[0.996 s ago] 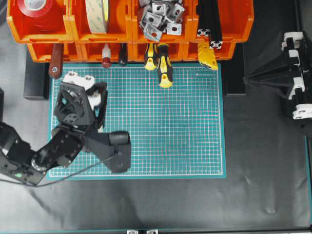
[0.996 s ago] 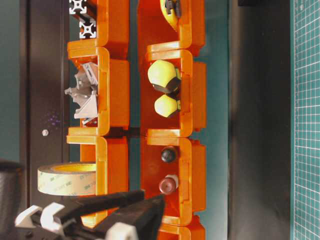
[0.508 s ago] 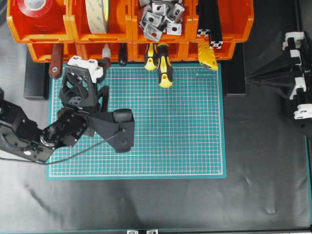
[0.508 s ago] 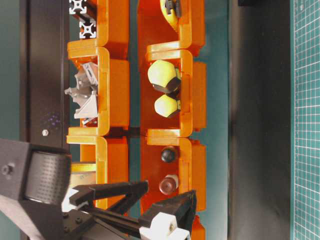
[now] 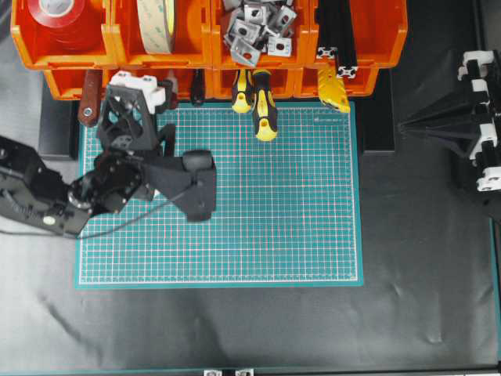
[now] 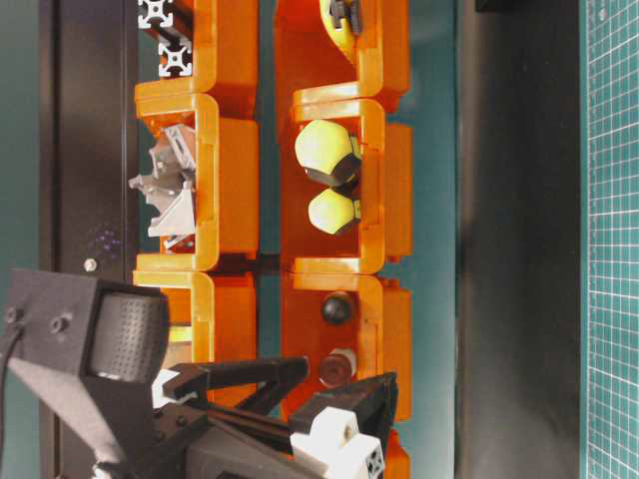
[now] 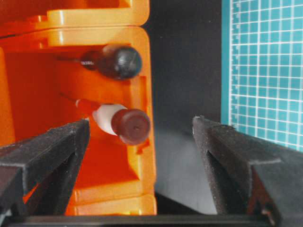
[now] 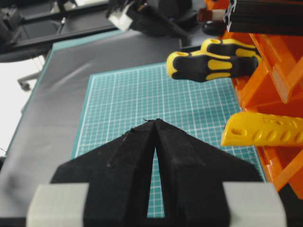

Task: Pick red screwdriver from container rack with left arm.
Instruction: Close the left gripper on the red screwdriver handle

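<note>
Lying in a lower bin of the container rack [image 7: 137, 71], the red screwdriver [image 7: 124, 125] shows its rounded dark-red butt and white band between the two spread fingers of the left hand [image 7: 142, 151], which stands wide apart just in front of the bin mouth and touches nothing. Seen from overhead, that left hand [image 5: 156, 84] sits at the far left edge of the green mat [image 5: 297, 219], right at the lower row of bins, with the red screwdriver [image 5: 171, 84] mostly hidden by it. The rack is glossy orange plastic with thick rounded lips; the fingers are matte black with a rough, foam-like face. A black-handled screwdriver [image 7: 116, 61] lies beside the red one in the same bin. The right hand [image 8: 155, 124], pressed together to a point, hangs over the dark surface [image 5: 423, 298] on the right.
</note>
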Tool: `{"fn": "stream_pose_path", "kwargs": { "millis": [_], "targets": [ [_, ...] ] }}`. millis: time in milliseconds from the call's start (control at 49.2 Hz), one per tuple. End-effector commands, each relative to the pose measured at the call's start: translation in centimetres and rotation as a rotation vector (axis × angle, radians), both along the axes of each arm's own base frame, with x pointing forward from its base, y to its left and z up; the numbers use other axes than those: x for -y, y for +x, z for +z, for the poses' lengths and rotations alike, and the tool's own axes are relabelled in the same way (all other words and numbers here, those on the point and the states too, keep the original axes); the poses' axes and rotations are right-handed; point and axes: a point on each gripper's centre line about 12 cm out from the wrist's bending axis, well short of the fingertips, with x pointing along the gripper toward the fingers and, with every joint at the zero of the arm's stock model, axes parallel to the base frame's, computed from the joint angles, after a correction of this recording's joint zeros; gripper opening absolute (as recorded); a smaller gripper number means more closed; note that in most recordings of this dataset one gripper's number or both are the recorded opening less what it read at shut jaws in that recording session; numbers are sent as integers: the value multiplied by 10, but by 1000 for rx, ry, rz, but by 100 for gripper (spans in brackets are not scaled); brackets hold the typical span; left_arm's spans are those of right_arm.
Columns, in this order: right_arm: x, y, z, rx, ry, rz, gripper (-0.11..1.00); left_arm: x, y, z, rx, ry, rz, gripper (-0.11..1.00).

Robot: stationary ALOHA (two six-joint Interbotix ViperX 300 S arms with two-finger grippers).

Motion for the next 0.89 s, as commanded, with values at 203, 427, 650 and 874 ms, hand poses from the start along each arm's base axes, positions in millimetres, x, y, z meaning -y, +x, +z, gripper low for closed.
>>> {"fn": "stream_pose_path", "kwargs": {
  "millis": [203,427,650,874],
  "targets": [
    [0,1,3,5,-4,2,0,-10,0,13,53,-23,-4,86],
    [0,0,4,8,-4,2,0,-10,1,13,53,-24,-5,86],
    [0,1,4,9,-4,2,0,-9,1,13,57,-30,-12,83],
    [0,0,4,11,-1,2,0,-8,3,13,59,-36,-14,47]
  ]
}}
